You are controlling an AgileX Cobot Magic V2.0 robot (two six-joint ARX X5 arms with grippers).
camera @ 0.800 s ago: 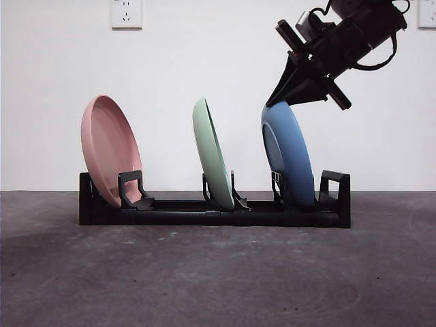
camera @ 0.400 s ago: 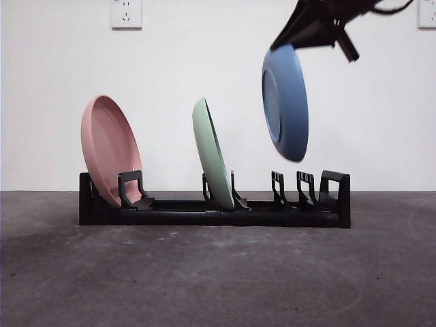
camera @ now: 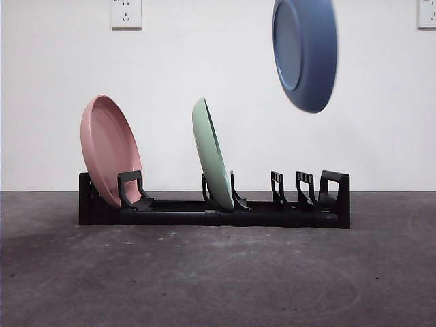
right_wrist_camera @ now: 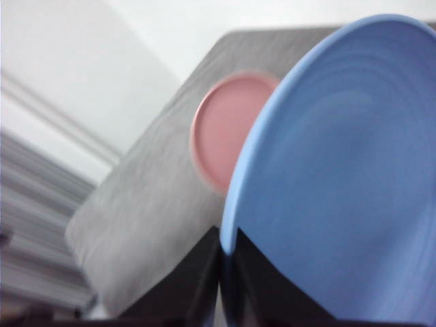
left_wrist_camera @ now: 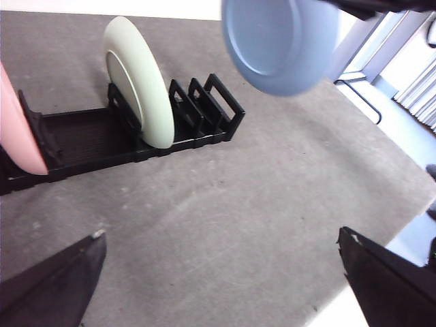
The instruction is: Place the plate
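A: The blue plate (camera: 305, 51) has risen since a moment ago, out of the rack (camera: 214, 208), and hangs high above its end slots.

B: Held how?

A: Right pincer (right_wrist_camera: 225, 272) clamped on its rim. Left pincer (left_wrist_camera: 218, 272) gapes, holding nothing.

B: Handling?

A: Stiff, smooth, likely light; an edge grip may let it swing.

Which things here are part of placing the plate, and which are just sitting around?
In the job:
blue plate, clear above the rack
right gripper, clamped on its rim
black rack

Bystanders:
pink plate
green plate
left gripper, open, waiting
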